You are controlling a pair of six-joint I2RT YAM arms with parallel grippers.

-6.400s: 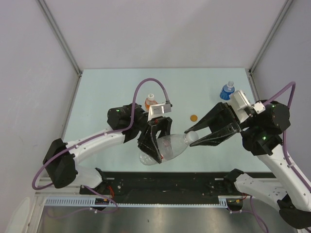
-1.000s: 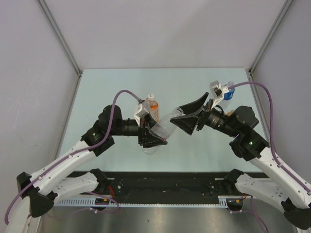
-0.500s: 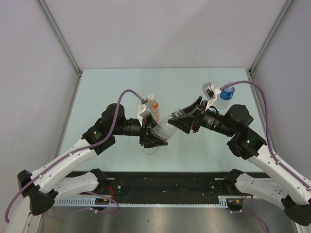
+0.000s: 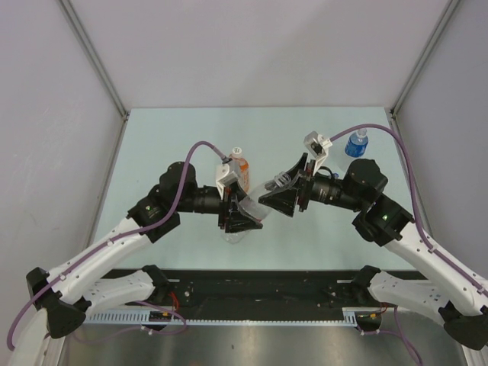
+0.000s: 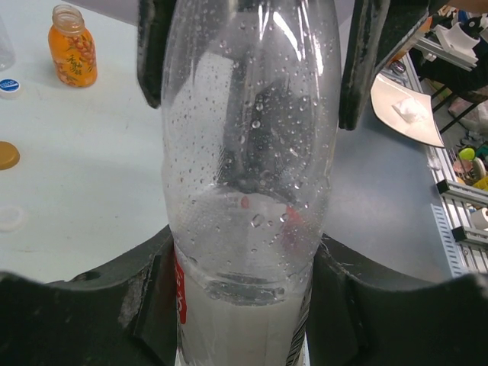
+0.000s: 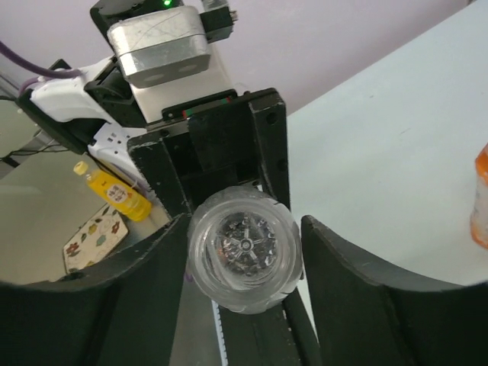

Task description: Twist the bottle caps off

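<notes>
My left gripper is shut on the body of a clear plastic bottle, held tilted above the table with its neck toward the right arm. The bottle's mouth is uncapped; I see down inside it. My right gripper is open, with one finger on each side of the neck. Loose caps lie on the table in the left wrist view: a blue-and-white one, an orange one and a white one.
A small orange-drink bottle stands just behind the left gripper. A blue-labelled bottle with no cap on stands at the back right. The black front rail runs along the near edge.
My right gripper has moved left toward the held bottle and now straddles its neck. The left gripper and bottle have barely moved in the last second. Much earlier the bottle was held higher, with the right gripper at its capped end.
</notes>
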